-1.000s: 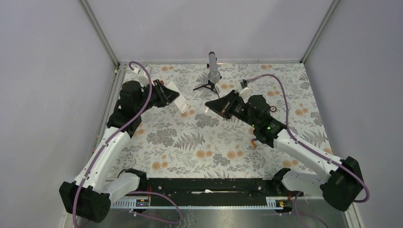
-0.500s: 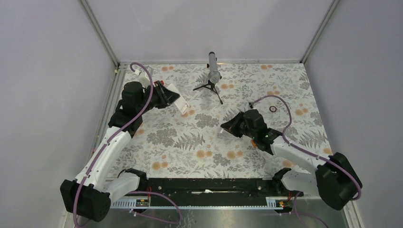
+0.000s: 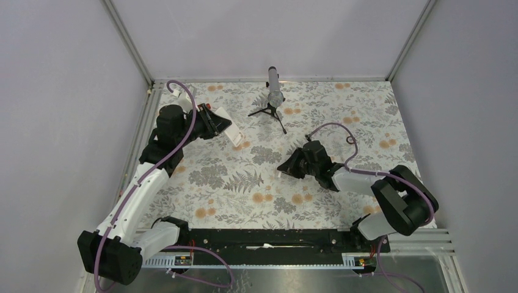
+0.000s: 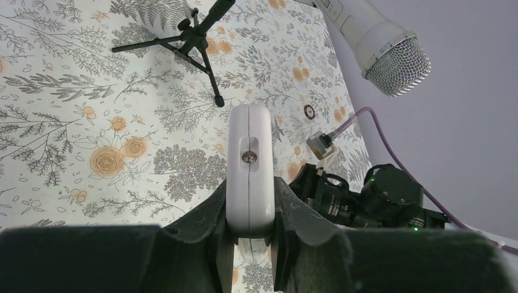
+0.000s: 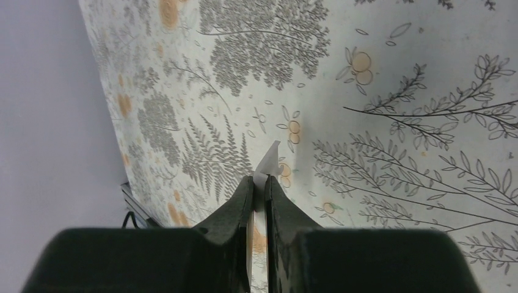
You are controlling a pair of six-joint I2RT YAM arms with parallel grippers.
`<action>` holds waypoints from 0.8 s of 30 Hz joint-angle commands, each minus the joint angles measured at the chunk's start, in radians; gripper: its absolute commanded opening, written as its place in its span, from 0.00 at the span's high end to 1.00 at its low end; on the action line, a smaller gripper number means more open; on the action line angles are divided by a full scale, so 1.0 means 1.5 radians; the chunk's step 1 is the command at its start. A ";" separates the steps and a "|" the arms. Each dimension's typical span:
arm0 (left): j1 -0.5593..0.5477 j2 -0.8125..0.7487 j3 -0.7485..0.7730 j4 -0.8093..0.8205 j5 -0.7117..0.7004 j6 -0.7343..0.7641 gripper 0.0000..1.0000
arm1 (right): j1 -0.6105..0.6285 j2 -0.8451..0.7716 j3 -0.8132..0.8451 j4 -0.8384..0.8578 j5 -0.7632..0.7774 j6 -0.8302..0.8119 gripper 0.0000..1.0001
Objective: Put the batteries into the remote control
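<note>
**Both grips full, no battery in sight**

Your left arm reaches to the far-left part of the table (image 3: 244,183). Its left gripper (image 4: 250,201) is clamped on the remote control (image 4: 249,152), held edge-on. With its broad faces in the pads, a knock is less likely to twist it loose.

Your right arm folds low over mid-table. The right gripper (image 5: 259,183) is pinched shut on a thin white piece (image 5: 269,160), likely the cover. Its tip sits near the surface, so pressing lower could bend or flick it.

The batteries show in no view.
</note>
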 commanded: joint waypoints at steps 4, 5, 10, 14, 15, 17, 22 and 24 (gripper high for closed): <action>0.000 -0.011 0.000 0.056 0.021 -0.008 1.00 | -0.006 -0.002 0.027 -0.101 0.036 -0.058 0.72; 0.001 -0.011 0.000 0.056 0.023 -0.008 1.00 | -0.006 -0.018 0.025 -0.114 0.046 -0.062 0.64; 0.001 -0.011 -0.007 0.077 0.033 -0.017 1.00 | -0.010 -0.098 0.033 -0.190 0.102 -0.078 0.30; 0.001 -0.009 -0.014 0.103 0.042 -0.036 1.00 | -0.013 -0.155 0.063 -0.236 0.104 -0.120 0.23; 0.000 -0.009 -0.015 0.112 0.046 -0.043 1.00 | -0.013 -0.170 0.071 -0.234 0.088 -0.138 0.22; 0.001 -0.008 -0.017 0.131 0.060 -0.062 1.00 | -0.013 -0.198 0.085 -0.198 0.023 -0.173 0.20; 0.000 0.007 -0.021 0.219 0.143 -0.138 1.00 | -0.012 -0.247 0.072 0.054 -0.159 -0.121 0.17; 0.000 0.012 -0.030 0.265 0.179 -0.183 1.00 | -0.011 -0.234 0.074 0.152 -0.195 -0.062 0.16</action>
